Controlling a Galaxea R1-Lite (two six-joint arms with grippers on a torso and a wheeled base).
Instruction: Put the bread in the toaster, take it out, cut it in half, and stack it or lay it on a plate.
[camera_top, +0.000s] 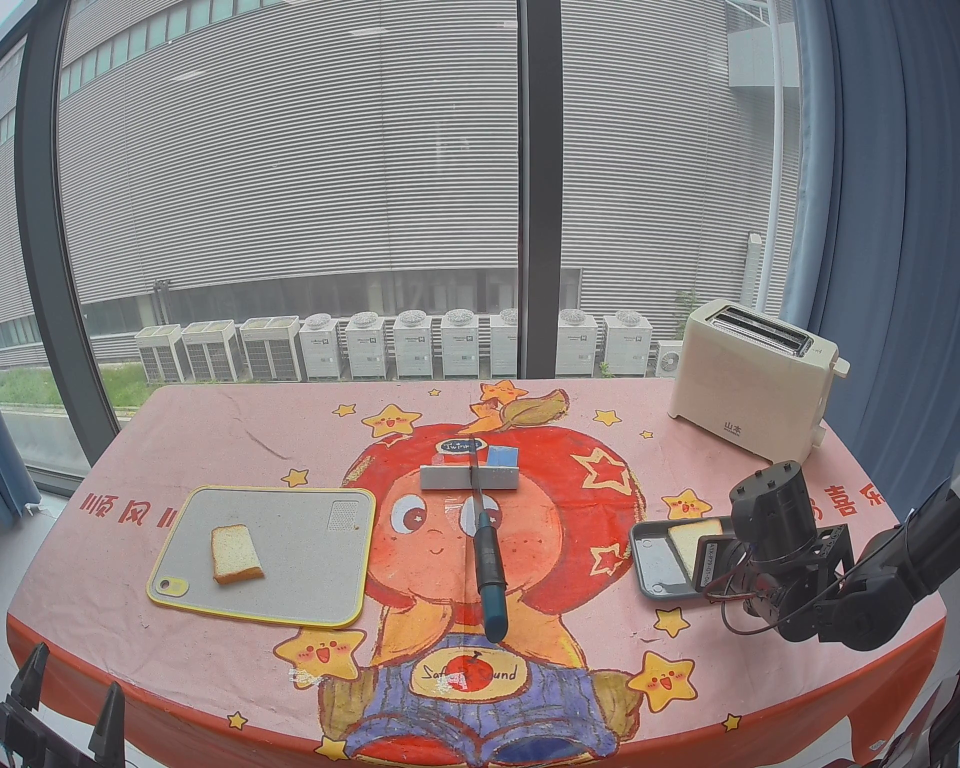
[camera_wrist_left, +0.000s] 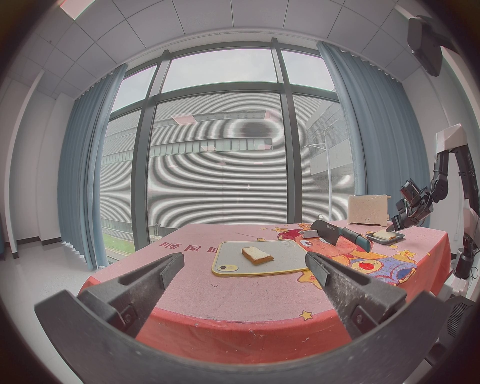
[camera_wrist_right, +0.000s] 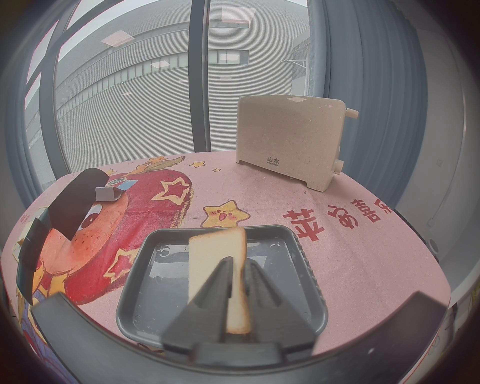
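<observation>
My right gripper (camera_wrist_right: 239, 267) is shut on a slice of bread (camera_wrist_right: 212, 255), which stands on edge over a dark grey tray (camera_wrist_right: 300, 270). In the head view this gripper (camera_top: 712, 562) sits at the tray (camera_top: 655, 570) near the table's right front, with the bread (camera_top: 692, 537) partly hidden behind it. The cream toaster (camera_top: 757, 376) stands behind it at the back right, slots empty. A second slice (camera_top: 236, 553) lies on the grey cutting board (camera_top: 300, 560) at the left. My left gripper (camera_wrist_left: 245, 262) hangs open, off the table's front left corner.
A knife (camera_top: 488, 565) with a dark handle lies in the table's middle, its blade resting on a small grey holder (camera_top: 470, 474). The table's edge curves close in front of the tray. A window and a blue curtain stand behind the table.
</observation>
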